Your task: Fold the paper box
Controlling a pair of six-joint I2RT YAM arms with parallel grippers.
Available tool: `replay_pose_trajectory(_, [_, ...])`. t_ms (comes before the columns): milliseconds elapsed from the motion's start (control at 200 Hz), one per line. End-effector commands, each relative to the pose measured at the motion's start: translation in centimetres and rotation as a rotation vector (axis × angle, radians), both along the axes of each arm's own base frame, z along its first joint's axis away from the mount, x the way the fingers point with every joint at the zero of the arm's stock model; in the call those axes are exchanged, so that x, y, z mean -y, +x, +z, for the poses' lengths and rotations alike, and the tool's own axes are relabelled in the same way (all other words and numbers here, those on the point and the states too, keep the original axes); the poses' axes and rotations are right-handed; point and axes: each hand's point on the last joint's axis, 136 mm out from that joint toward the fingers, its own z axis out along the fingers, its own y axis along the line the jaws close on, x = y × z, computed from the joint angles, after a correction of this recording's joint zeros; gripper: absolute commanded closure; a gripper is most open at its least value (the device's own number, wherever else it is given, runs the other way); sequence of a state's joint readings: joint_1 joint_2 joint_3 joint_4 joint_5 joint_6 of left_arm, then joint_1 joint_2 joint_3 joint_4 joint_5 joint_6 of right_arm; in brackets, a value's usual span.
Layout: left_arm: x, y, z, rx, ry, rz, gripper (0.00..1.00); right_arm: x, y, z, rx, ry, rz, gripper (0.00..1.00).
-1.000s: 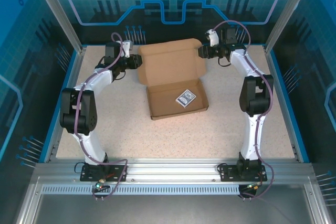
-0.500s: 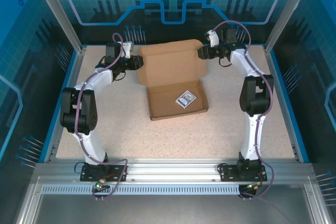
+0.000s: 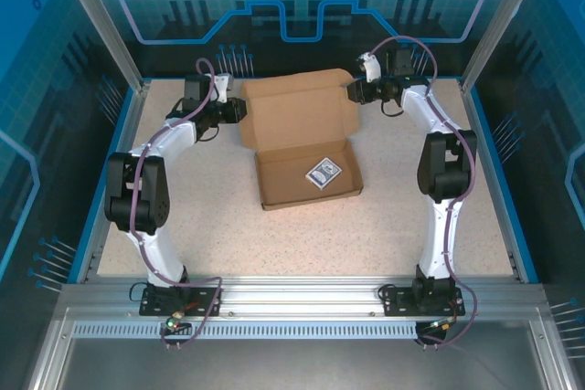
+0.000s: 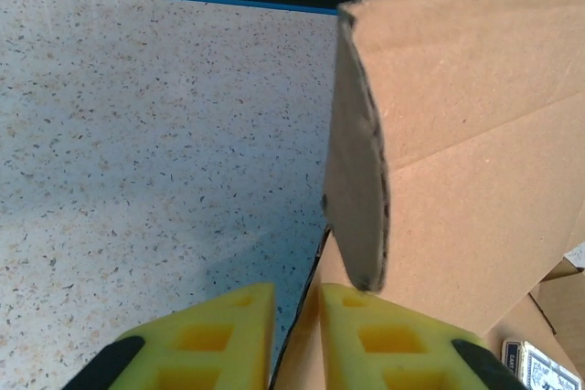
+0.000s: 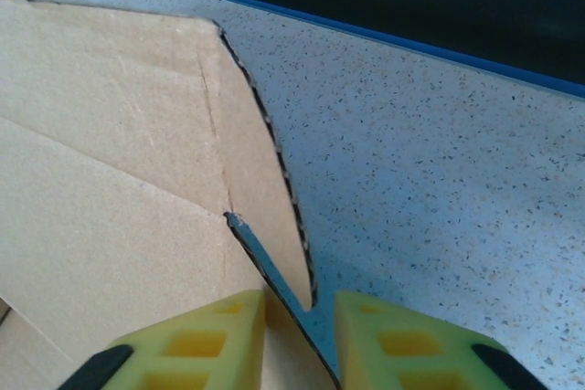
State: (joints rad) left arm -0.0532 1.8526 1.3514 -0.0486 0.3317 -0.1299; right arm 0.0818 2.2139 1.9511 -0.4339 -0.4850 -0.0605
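The left gripper (image 3: 236, 109) is reaching the left edge of the box's lid. In its wrist view the yellow fingers (image 4: 384, 344) are sitting almost together with the cardboard edge running between them, so it is apparently closing on the lid but not pinching it yet.

The box (image 3: 302, 134) is lying mid-table toward the far side. Its tray is facing the arms, the lid is lying open behind it, and a card (image 3: 322, 171) is resting in the tray.

The right gripper (image 3: 353, 90) is meeting the lid's right edge. Its fingers (image 5: 416, 349) are standing further apart and straddling the edge. A sliver of table (image 5: 439, 162) is showing beside the cardboard, so I judge it is not clamping yet.

The main risk is uneven hold. If the left side is lifting while the right is merely straddling, the lid may twist, slip out on the right, or swing the light tray across the table. The side flaps (image 4: 358, 162) could also end up splaying outside the tray walls instead of tucking in as the lid is coming over.

The top view is giving the whole layout: tray, card, and both arms flanking the lid. It is too distant to show the finger gaps. The wrist views are supplying those gaps, and they are also showing each side flap bending up from the lid panel.
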Motion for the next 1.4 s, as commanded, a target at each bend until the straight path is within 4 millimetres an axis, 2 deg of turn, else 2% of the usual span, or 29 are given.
replay_pose_trajectory(0, [0.2,-0.5,0.5,-0.004,-0.017,-0.020,0.83,0.1,-0.4,0.1,-0.010,0.022,0.019,0.81])
replay_pose_trajectory(365, [-0.1,-0.3,3.5,0.057,-0.064,0.055,1.00,-1.1,-1.2,3.3,0.075,-0.056,-0.068,0.97])
replay_pose_trajectory(745, [0.7,0.0,5.9,0.151,-0.012,0.165,1.00,-2.4,-1.9,6.0,0.219,-0.254,-0.172,0.97])
replay_pose_trajectory(1041, [2.0,0.3,7.8,0.249,0.046,0.268,1.00,-3.2,-1.5,8.2,0.318,-0.257,-0.238,0.98])
replay_pose_trajectory(1271, [2.4,-0.6,8.5,0.312,0.066,0.358,1.00,-3.9,-1.9,9.3,0.383,-0.228,-0.268,0.99])
replay_pose_trajectory(1396, [2.4,-1.3,8.6,0.353,0.072,0.388,1.00,-4.5,-2.5,9.2,0.420,-0.218,-0.265,1.00])
